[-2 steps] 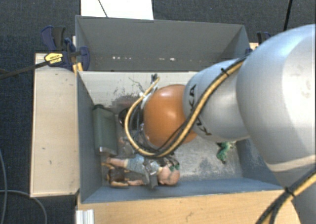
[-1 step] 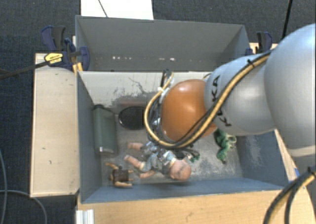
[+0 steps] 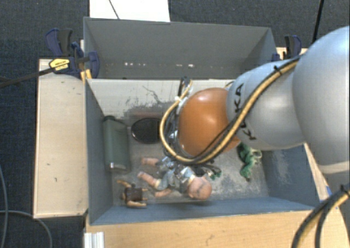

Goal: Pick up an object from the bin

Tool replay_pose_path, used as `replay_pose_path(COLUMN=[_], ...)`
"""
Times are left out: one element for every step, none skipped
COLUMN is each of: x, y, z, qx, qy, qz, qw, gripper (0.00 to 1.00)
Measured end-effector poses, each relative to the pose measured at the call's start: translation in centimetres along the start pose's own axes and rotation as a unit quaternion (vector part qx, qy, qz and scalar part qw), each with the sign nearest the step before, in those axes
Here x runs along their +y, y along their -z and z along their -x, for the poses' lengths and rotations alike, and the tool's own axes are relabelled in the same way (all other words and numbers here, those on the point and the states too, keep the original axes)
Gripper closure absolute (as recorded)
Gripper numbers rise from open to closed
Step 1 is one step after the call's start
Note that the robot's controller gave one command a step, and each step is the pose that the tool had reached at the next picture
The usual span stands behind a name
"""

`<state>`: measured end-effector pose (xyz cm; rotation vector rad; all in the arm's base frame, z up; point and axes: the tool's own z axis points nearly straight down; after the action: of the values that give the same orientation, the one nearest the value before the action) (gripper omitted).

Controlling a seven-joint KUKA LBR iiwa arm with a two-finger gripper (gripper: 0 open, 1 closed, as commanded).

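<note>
My gripper [image 3: 178, 175] sticks out from under the orange dome, low in the front middle of the bin. It is right on top of a pink baby doll [image 3: 199, 188] that lies on its side along the front wall, head to the right and legs to the left. The gripper covers the doll's trunk. A small brown figure [image 3: 133, 194] lies just left of the doll's legs in the front left corner.
A grey-green cylinder [image 3: 115, 144] lies along the left wall. A black oval disc [image 3: 145, 130] sits behind the gripper, and a green toy figure [image 3: 249, 160] to its right. The arm and its dome cover the middle and right of the bin.
</note>
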<state>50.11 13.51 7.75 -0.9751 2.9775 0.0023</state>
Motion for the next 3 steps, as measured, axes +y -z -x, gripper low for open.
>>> replay_pose_path(x=[0.5, -3.5, -3.9], y=[5.4, 3.9, 6.2], z=[0.4, -1.5, -3.1], qx=[0.0063, -0.0033, 0.0081], qy=[-0.003, 0.015, 0.006], qz=[0.002, -0.001, 0.003], qw=[1.0000, 0.9999, 0.9999], gripper=[1.00, 1.00, 1.00])
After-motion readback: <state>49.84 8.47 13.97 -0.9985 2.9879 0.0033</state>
